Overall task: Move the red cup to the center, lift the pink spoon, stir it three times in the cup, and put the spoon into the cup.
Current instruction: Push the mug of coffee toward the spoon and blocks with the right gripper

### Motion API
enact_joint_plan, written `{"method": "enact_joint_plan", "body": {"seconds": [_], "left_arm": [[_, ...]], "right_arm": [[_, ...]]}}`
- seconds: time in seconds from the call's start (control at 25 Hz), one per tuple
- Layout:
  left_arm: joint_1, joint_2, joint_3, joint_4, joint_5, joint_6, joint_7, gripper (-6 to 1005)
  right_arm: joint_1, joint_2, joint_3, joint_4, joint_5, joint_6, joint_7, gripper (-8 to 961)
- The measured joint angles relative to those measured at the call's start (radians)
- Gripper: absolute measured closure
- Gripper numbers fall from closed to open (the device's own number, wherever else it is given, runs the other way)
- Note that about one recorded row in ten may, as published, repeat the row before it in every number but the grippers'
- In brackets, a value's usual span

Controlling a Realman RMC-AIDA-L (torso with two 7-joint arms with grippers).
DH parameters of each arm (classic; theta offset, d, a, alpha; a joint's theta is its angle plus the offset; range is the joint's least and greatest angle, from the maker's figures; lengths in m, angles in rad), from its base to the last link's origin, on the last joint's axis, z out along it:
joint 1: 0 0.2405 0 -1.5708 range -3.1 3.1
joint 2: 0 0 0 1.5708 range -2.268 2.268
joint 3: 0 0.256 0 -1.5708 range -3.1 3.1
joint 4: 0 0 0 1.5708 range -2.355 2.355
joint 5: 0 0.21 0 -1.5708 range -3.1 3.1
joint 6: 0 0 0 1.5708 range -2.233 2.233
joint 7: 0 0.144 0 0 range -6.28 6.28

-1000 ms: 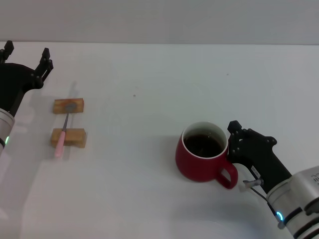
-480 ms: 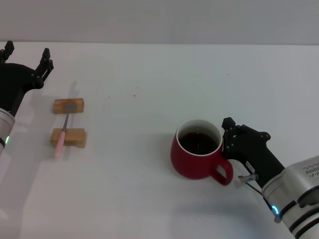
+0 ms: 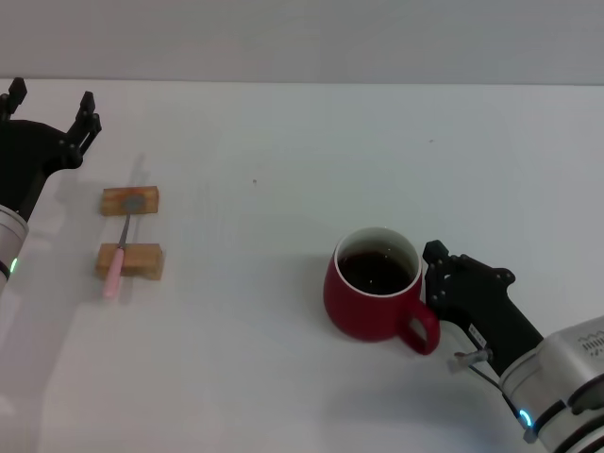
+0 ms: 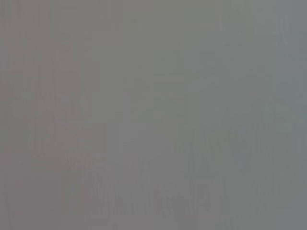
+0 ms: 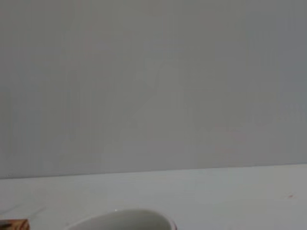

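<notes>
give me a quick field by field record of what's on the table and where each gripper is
cup: red cup with dark liquid, upright on the table, handle toward the right gripper
spoon: pink spoon lying across two wooden blocks, far left
right gripper: right gripper beside the cup's handle; grip not visible
left gripper: left gripper open, parked at the far left edge, behind the blocks

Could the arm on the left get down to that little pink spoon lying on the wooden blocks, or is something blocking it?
Probably yes. The left gripper hangs open just beyond the pink spoon, which lies across two wooden blocks with nothing between them.
</notes>
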Motion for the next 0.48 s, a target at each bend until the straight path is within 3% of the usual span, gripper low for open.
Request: {"method": "enact_joint_plan", "body": {"seconds": [0.48], "left_arm": [[0.001,-0.001,0.0,0.0,0.001,0.006,0.001,166]], "right_arm": [[0.015,0.0,0.0,0.002,-0.006,0.0,0.0,955]]}}
